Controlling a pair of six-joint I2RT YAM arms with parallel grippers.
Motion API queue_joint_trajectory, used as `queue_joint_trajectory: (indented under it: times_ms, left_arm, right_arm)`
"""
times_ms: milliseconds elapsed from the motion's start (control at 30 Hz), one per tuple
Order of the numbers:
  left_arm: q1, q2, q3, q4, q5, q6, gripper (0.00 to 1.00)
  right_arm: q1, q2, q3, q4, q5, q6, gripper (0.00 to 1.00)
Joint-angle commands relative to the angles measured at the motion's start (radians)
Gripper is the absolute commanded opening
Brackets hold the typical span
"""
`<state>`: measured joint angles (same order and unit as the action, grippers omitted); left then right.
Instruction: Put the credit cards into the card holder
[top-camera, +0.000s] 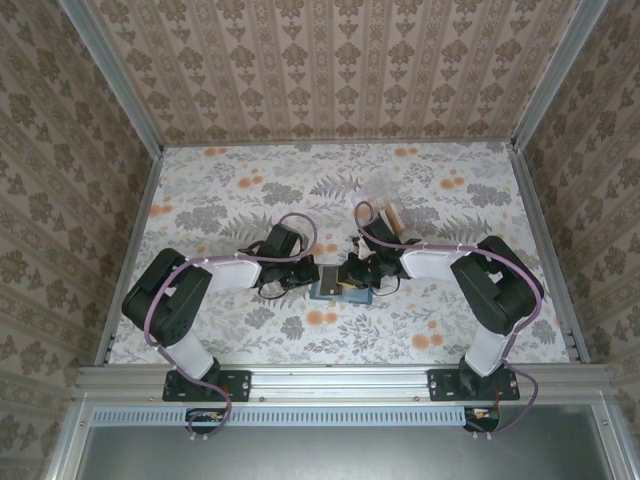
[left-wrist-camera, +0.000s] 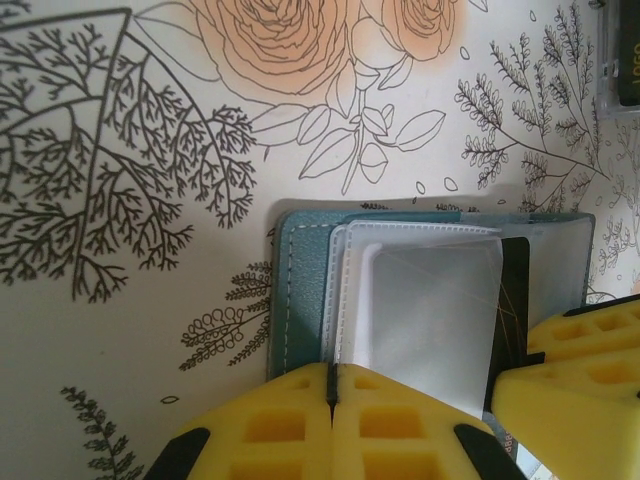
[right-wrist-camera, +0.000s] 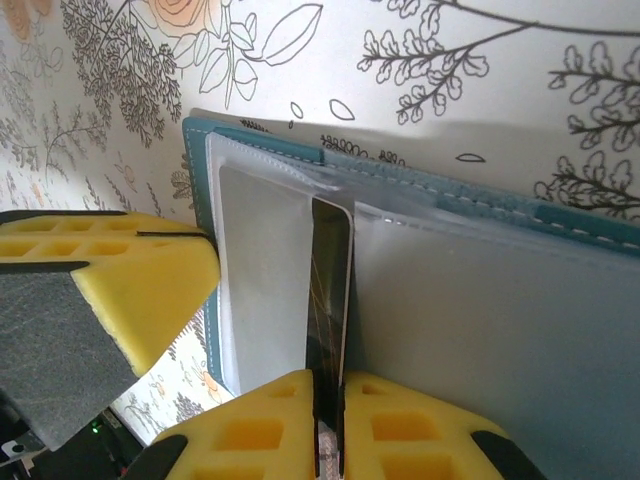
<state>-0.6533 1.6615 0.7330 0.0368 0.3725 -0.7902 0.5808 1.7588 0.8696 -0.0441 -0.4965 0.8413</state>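
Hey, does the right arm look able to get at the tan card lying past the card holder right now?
Probably yes. The tan card lies close against the right arm's wrist, behind the gripper's fingers. But that gripper is about to pinch a dark card in the card holder, so it must back away first.

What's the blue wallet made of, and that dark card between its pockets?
The card holder looks like teal leather or imitation leather: matte, stitched edge. Its pockets seem soft frosted plastic. The dark card looks like glossy stiff plastic, thin and flat.
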Motion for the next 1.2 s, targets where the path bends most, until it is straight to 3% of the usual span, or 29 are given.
queue_joint_trajectory:
  times_ms: [0,300,600,867,1167]
  left_arm:
    - [-0.005,0.034,-0.017,-0.102,-0.052,0.005,0.05]
    - [-0.005,0.038,-0.012,-0.103,-0.051,0.007,0.05]
    - [-0.005,0.033,-0.012,-0.101,-0.047,0.005,0.06]
    - [-0.006,0.015,-0.022,-0.095,-0.045,-0.006,0.14]
    - [-0.015,-0.009,-0.059,-0.058,-0.051,-0.052,0.21]
  right_arm:
    - [0.016,0.01,0.02,-0.047,0.034,0.003,0.18]
    - [0.016,-0.063,0.015,-0.158,0.115,-0.009,0.24]
    - [0.029,-0.017,0.023,-0.097,0.06,0.018,0.17]
    - [0.056,0.024,0.043,-0.038,0.032,0.051,0.15]
    - [0.057,0.025,0.017,0.118,0.013,0.207,0.15]
